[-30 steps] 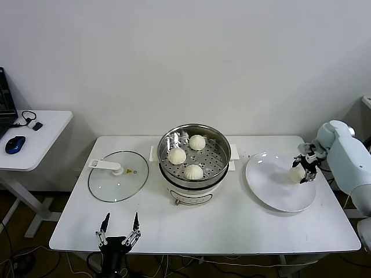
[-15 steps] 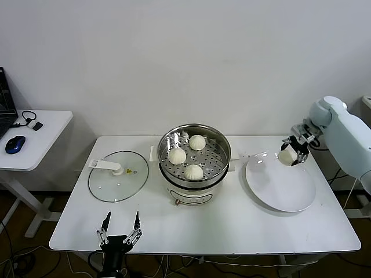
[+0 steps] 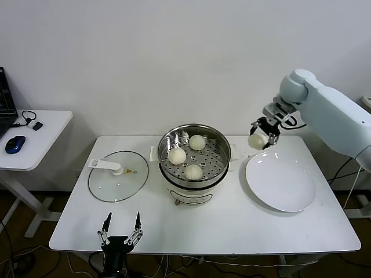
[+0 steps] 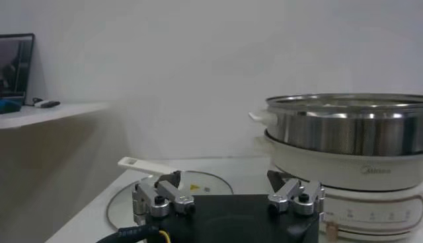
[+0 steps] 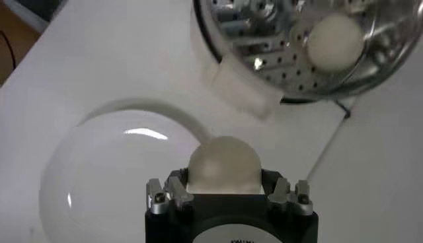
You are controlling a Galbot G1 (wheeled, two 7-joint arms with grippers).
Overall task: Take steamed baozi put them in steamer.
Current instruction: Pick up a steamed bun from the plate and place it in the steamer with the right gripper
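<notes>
Three small cream-white pleated dough buns (image 3: 186,156) already sit on the perforated tray of the round shiny steel steamer pot on its white base (image 3: 195,164), and the fourth bun (image 3: 257,141) hangs in the air — clenched between the fingers of the right gripper (image 3: 262,134), above the tabletop at about eleven o'clock from the large white round plate (image 3: 281,180) and well to the three o'clock side of the steamer. From the right wrist camera the carried bun (image 5: 225,165) bulges out just past the black gripper body (image 5: 231,198), held by its flanks.

Such a bun looks light, soft and easily dented, with a slightly tacky skin; I judge the sides low on the round body the best place to pinch, gently, leaving the pleated top alone. A hard squeeze would crush it, and it may cling to a pad on release.

Compared with a second ago, the bun has left the plate's three o'clock edge, risen, and travelled across toward the steamer; the plate now lies bare. The free spot on the tray seems to be toward three o'clock.

The left gripper (image 3: 119,231) waits low at the table's front edge, fingers spread apart, below the flat round glass lid with the white handle (image 3: 117,175).
</notes>
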